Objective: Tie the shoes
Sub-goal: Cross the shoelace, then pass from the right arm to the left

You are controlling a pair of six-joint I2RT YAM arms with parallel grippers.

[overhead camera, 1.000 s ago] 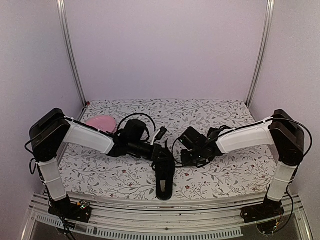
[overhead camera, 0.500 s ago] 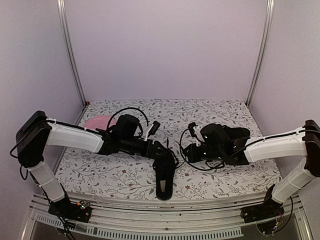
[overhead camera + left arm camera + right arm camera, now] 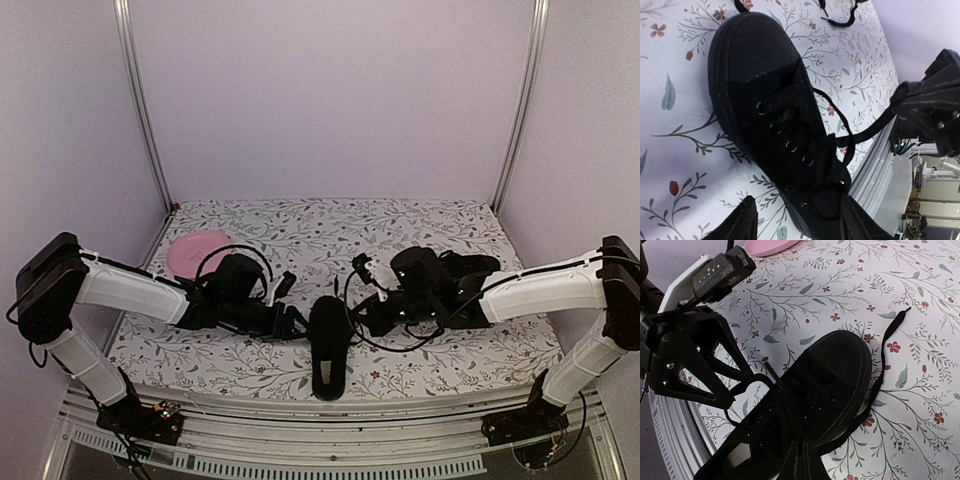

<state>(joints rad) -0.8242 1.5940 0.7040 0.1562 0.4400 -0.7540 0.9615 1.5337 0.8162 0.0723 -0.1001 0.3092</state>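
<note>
Black lace (image 3: pixel 862 412) is pinched in your right tool (image 3: pixel 802 456), whose tips are pressed together on it just above the open end of the near shoe (image 3: pixel 328 355). From that pinch the strand runs out past the shoe's side, and its free end lies loose on the table (image 3: pixel 250 365). Your left tool (image 3: pixel 291 321) stands with its fingers spread and nothing between them, low beside the same shoe on the opposite side.

That shoe lies near the front edge of the table between the two tools, toe pointing away from the arms. Its lace is threaded through the eyelets, but no knot or bow shows on it. The second shoe (image 3: pixel 470 265) sits farther back, behind your right arm. You cannot tell from here how its laces lie.

By my judgement you are early on, with one strand gathered, the near shoe's lace crossed and looped, and both shoes left to tie.
</note>
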